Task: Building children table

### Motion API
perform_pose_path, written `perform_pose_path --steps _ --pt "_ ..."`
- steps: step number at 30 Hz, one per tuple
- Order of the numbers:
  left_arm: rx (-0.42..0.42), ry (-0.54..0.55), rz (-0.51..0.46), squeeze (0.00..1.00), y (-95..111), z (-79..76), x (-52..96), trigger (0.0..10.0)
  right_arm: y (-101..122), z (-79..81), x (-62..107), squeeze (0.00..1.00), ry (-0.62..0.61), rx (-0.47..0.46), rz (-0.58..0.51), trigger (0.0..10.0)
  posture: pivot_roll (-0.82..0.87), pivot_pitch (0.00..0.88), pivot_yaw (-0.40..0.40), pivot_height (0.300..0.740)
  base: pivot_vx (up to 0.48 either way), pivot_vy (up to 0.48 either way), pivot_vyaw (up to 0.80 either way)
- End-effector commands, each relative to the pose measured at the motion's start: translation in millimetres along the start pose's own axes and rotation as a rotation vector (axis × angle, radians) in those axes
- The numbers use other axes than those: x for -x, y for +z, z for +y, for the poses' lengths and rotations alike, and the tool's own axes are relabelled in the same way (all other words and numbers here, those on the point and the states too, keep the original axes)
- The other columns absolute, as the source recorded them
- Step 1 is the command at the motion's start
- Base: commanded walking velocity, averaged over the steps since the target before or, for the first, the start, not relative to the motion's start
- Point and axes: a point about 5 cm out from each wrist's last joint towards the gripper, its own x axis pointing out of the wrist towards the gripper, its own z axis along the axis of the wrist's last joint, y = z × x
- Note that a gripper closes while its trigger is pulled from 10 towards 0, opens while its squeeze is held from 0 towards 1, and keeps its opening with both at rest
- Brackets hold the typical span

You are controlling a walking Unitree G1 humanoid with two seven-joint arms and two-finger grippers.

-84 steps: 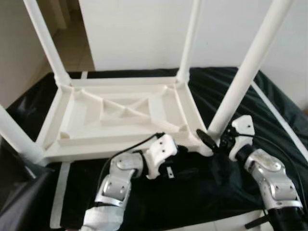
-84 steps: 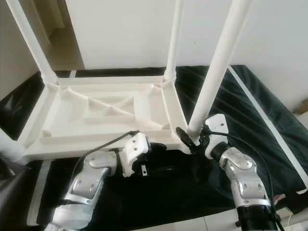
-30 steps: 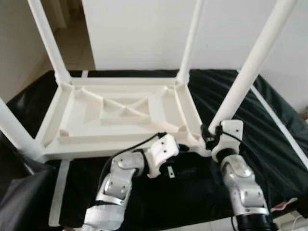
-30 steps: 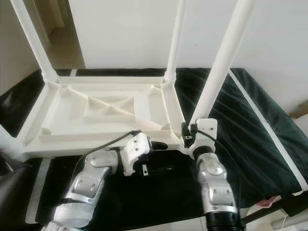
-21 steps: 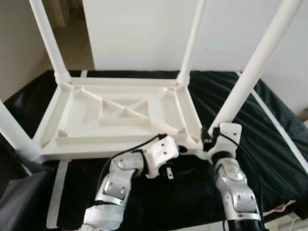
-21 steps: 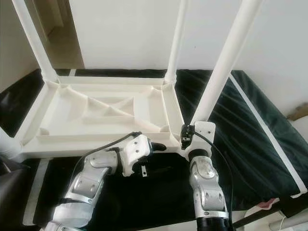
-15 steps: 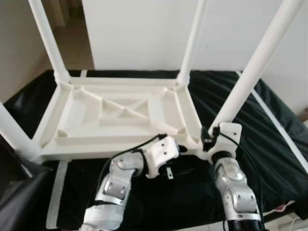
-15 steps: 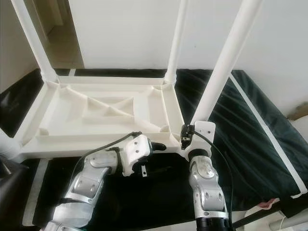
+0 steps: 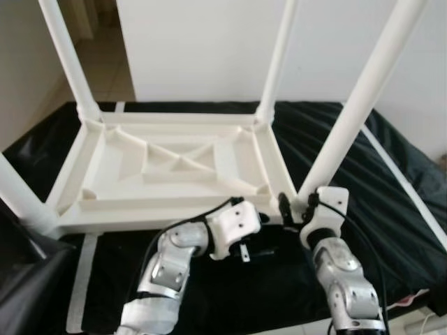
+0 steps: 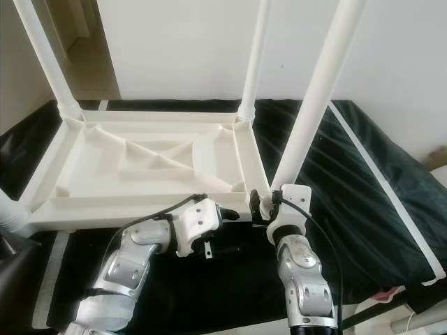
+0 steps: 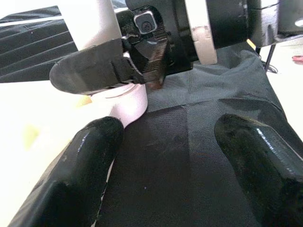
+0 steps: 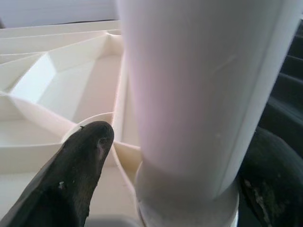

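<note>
1. Since 0.5 s ago the right gripper (image 10: 264, 204) has moved a little lower and nearer to the table corner.
2. Its fingers (image 12: 78, 177) stand on both sides of the near right leg (image 10: 314, 105), at its base; whether the right one presses it I cannot tell.
3. The left gripper (image 11: 165, 156) stays wide open at the table's near edge.
4. The table (image 9: 174, 167) is smooth white plastic, ribbed inside, upside down on black cloth (image 9: 391, 188), with round legs pointing up.

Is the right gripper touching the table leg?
Cannot tell. In the right wrist view the leg stands between the right gripper's fingers, but there is a clear gap at the left finger, and the right finger shows neither clear contact nor a clear gap.
</note>
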Motion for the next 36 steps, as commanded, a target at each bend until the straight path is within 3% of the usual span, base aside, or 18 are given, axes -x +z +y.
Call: perform_pose_path --steps 1,3,4,8,12,23,24,27,28,36 --pt "0.011 0.371 -0.011 0.0 -0.8 10.1 -1.8 10.0 1.4 -7.4 3.7 0.31 0.034 0.02 -0.022 10.0 0.0 0.0 -0.064 0.74 0.0 0.0 0.0" --pt "0.011 0.371 -0.011 0.0 -0.8 10.1 -1.8 10.0 1.4 -7.4 3.7 0.31 0.034 0.02 -0.022 10.0 0.0 0.0 -0.064 0.74 0.0 0.0 0.0" --pt "-0.016 0.357 -0.014 0.0 -0.8 9.0 -1.0 10.0 1.9 -15.0 6.0 0.0 0.062 0.038 -0.034 10.0 0.0 0.0 -0.063 0.74 0.0 0.0 0.0" --pt "-0.011 0.323 -0.016 0.0 -3.7 9.3 1.0 10.0 1.9 -34.5 9.8 0.0 0.211 0.094 -0.047 10.0 -0.01 0.0 -0.064 0.74 0.0 0.0 0.0" --pt "0.018 0.328 -0.006 0.0 -6.4 14.2 1.6 10.0 5.7 -41.9 5.5 0.0 0.325 0.137 -0.053 10.0 -0.01 0.0 -0.065 0.74 0.0 0.0 0.0" --pt "0.017 0.319 -0.017 0.0 -3.2 18.4 -0.2 10.0 17.4 -39.9 -21.9 0.0 0.488 0.258 -0.035 10.0 -0.01 0.0 -0.059 0.74 0.0 0.0 0.0" --pt "0.011 0.32 -0.018 0.0 -2.7 19.0 -0.4 10.0 17.7 -39.3 -25.6 0.0 0.502 0.263 -0.032 4.9 -0.01 0.0 -0.059 0.74 0.0 0.0 0.0" --pt "0.01 0.323 -0.018 0.0 -2.7 19.9 -0.4 10.0 15.1 -38.3 -27.1 0.0 0.516 0.268 -0.022 4.9 0.0 0.0 -0.062 0.74 0.0 0.0 0.0" --pt "0.013 0.331 -0.019 0.0 -2.6 21.0 -0.2 10.0 9.6 -37.6 -26.7 0.0 0.536 0.268 -0.004 0.0 0.0 0.0 -0.068 0.74 0.0 0.0 0.0" --pt "0.019 0.344 -0.026 0.0 -1.9 22.0 -0.9 10.0 -7.8 -39.1 -18.8 0.0 0.588 0.261 0.065 0.0 0.0 0.0 -0.073 0.74 0.0 0.0 0.0"
